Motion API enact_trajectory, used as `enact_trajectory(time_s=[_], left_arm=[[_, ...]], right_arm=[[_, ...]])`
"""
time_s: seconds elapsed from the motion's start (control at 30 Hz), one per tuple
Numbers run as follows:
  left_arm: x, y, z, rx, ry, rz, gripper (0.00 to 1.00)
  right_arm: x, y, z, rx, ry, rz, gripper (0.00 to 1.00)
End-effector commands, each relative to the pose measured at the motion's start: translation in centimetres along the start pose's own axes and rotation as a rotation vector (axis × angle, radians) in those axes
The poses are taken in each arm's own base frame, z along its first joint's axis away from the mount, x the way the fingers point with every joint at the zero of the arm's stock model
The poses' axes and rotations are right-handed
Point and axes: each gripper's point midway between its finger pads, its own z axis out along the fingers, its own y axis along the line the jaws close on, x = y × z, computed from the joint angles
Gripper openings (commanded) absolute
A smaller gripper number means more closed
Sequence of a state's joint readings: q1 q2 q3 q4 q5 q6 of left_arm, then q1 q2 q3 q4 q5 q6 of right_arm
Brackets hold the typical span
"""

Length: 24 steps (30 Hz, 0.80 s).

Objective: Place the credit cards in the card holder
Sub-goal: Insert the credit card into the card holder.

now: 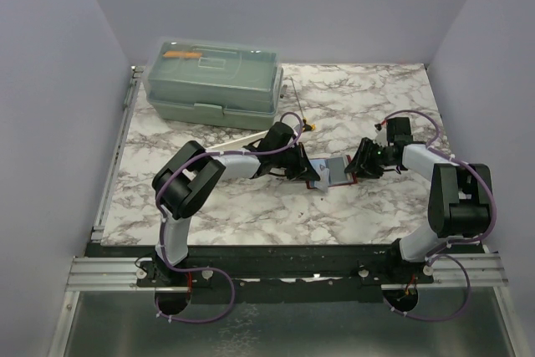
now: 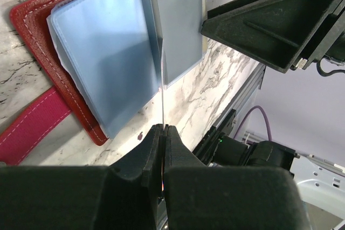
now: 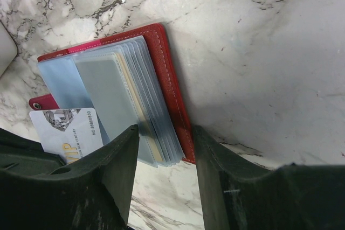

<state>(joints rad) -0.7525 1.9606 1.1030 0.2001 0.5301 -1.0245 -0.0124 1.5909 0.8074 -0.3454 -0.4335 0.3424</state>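
Observation:
The red card holder [image 1: 334, 175] lies open on the marble table between both arms, its clear plastic sleeves [image 3: 135, 95] fanned out. My left gripper [image 1: 303, 168] is shut on a credit card, seen edge-on as a thin line [image 2: 162, 90] standing over the sleeves [image 2: 102, 47]. The same card shows in the right wrist view [image 3: 67, 130], pale with "VIP" and a number printed on it, at the sleeves' left end. My right gripper [image 1: 358, 169] is open, its jaws either side of the sleeves' lower corner and the red cover [image 3: 167, 74]. No other card is in view.
A green lidded toolbox [image 1: 213, 81] stands at the back left. A thin rod [image 1: 297, 102] and a pale strip [image 1: 238, 141] lie behind the left arm. The holder's pink strap [image 2: 32, 127] trails off it. Grey walls enclose the table.

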Motion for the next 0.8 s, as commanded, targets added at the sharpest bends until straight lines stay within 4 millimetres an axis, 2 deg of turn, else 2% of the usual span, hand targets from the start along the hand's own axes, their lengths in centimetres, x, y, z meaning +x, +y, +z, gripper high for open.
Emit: enact_trajectory(time_s=[0.0, 0.5, 0.77], left_arm=[[-0.1, -0.1, 0.0, 0.015, -0.005, 0.013, 0.0], [-0.4, 0.9, 0.2, -0.007, -0.004, -0.008, 0.0], [-0.8, 0.6, 0.8, 0.009, 0.006, 0.004, 0.0]], right_arm=[[1.1, -0.7, 0.9, 0.025, 0.044, -0.004, 0.49], [1.2, -0.8, 0.9, 0.028, 0.047, -0.003, 0.49], [1.6, -0.4, 1.1, 0.027, 0.061, -0.02, 0.49]])
